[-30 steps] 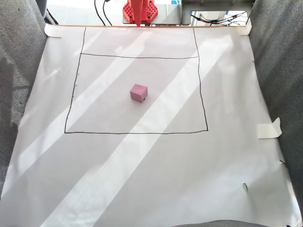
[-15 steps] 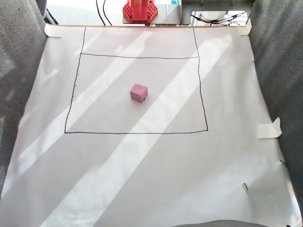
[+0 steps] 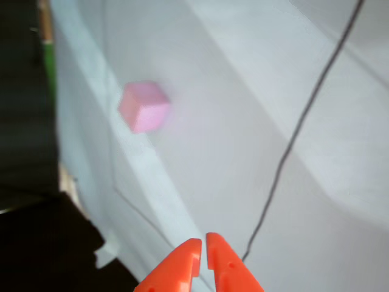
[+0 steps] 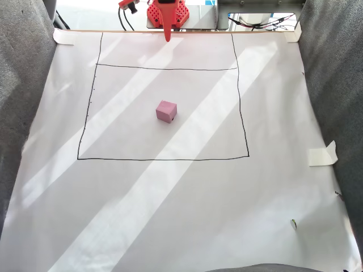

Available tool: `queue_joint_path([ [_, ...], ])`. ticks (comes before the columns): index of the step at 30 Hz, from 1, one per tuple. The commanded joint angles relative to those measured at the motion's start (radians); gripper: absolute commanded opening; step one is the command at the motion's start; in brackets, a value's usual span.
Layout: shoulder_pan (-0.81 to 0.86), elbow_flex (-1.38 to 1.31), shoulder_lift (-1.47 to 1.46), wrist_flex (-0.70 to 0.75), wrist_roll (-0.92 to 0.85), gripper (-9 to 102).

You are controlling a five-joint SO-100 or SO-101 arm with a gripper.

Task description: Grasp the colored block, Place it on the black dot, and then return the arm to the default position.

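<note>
**Resting cube, pincer nearly together**

Sitting flat on the white paper sheet point(image 4: 170, 198), the pink foam cube point(image 4: 166, 111) is seen inside the drawn black rectangle point(image 4: 240, 107), one corner turned toward the fixed camera; no long axis is discernible. The orange gripper point(image 3: 203, 244), tips almost touching, is held well apart from it, nothing between them

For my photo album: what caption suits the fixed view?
Pink cube sits inside a drawn square on white paper, the orange tool far off at the top edge.
</note>
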Motion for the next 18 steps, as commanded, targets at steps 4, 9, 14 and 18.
queue_joint_path([
  [4,0.000,0.089,0.014,-0.057,-0.038,0],
  [9,0.000,0.121,0.014,-0.080,-0.034,0],
  [14,0.000,0.179,0.014,-0.156,-0.048,0],
  [18,0.000,0.190,0.014,-0.147,-0.041,0],
])
